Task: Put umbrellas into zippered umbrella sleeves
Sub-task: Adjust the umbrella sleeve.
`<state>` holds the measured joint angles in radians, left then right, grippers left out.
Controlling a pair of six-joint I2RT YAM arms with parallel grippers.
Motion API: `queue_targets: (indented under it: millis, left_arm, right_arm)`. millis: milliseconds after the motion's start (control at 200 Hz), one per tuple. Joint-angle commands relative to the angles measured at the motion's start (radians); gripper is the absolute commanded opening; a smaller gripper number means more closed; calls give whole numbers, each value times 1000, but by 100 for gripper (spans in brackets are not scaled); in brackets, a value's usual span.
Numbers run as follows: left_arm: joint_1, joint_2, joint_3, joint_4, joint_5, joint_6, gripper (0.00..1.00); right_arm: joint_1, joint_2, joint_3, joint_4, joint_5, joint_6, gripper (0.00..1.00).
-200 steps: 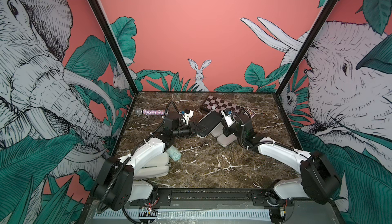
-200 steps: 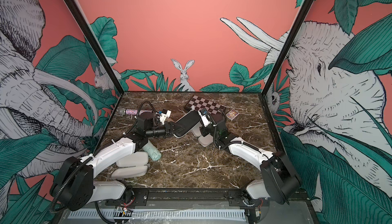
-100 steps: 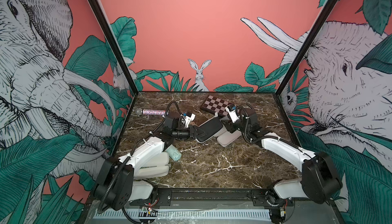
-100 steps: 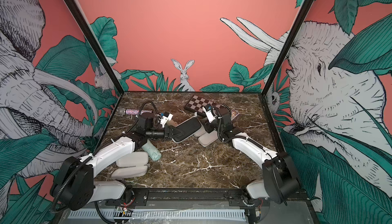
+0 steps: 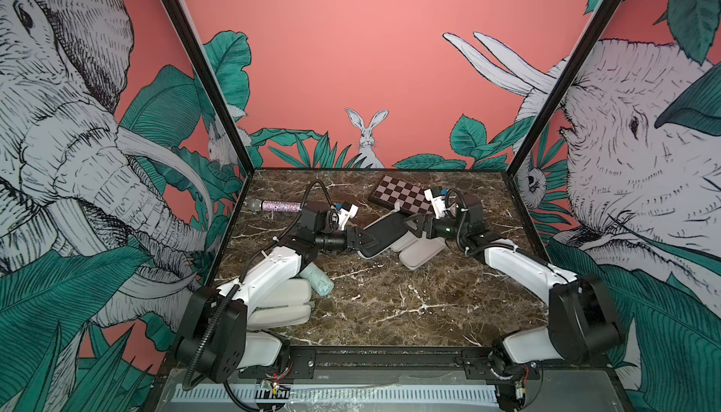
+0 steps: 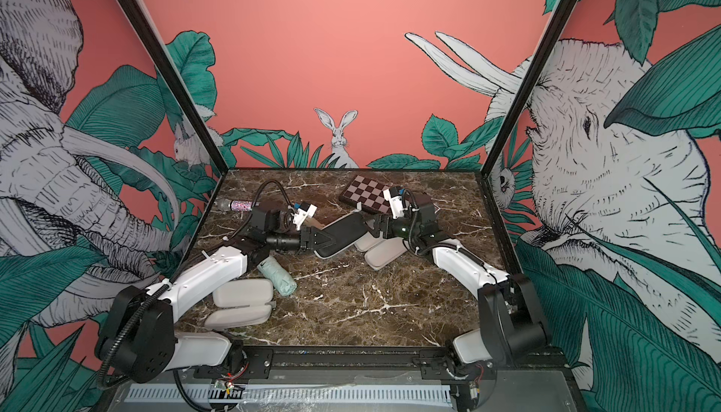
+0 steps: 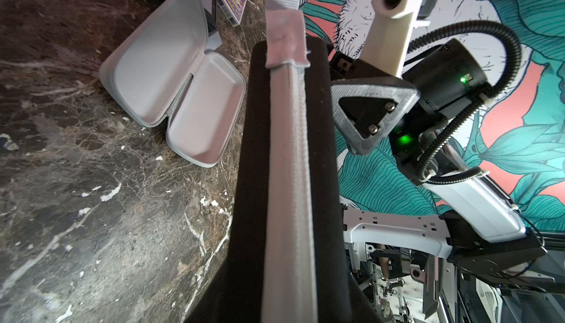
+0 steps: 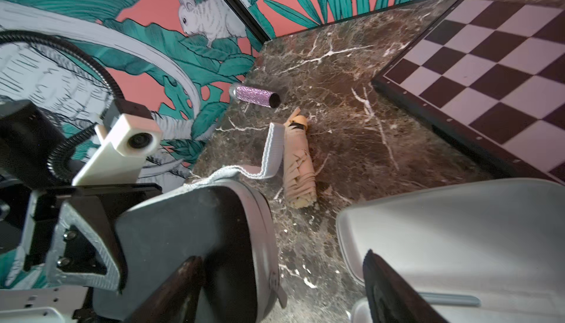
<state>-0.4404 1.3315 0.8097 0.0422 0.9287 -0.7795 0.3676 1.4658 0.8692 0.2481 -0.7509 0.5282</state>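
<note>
At centre, left gripper (image 5: 361,241) pinches the closed black sleeve (image 5: 384,234), inside hidden; right gripper (image 5: 409,226) spread.

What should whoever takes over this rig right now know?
Left tool: shut on one end of the black sleeve.
Right tool: open, at its other end.
Black sleeve looks zipped; contents unseen.
Beige sleeve lies open, empty.
Mint umbrella and tan umbrella lie loose on the table.
Pale sleeve near the front edge: state unclear.
Left: sleeve both umbrellas.
</note>
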Motion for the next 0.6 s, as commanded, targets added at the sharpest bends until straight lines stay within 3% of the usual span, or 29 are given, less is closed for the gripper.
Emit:
queue_targets:
  millis: [0, 300, 395, 455, 595]
  left_arm:
    - [-11, -37, 60, 93, 96, 53, 19]
    - [-11, 6, 118, 112, 82, 65, 18]
    - [-9, 12, 132, 110, 82, 68, 20]
    - [-5, 11, 140, 109, 72, 67, 27]
    - [37, -18, 131, 158, 8, -9, 58]
  right_arm:
    - [11, 52, 39, 209, -166, 180, 77]
    - [28, 172, 45, 532, -276, 426, 73]
    - [27, 184, 41, 601, -276, 479, 63]
    - [27, 190, 40, 634, -258, 511, 55]
    - [19, 216, 13, 766, -136, 633, 28]
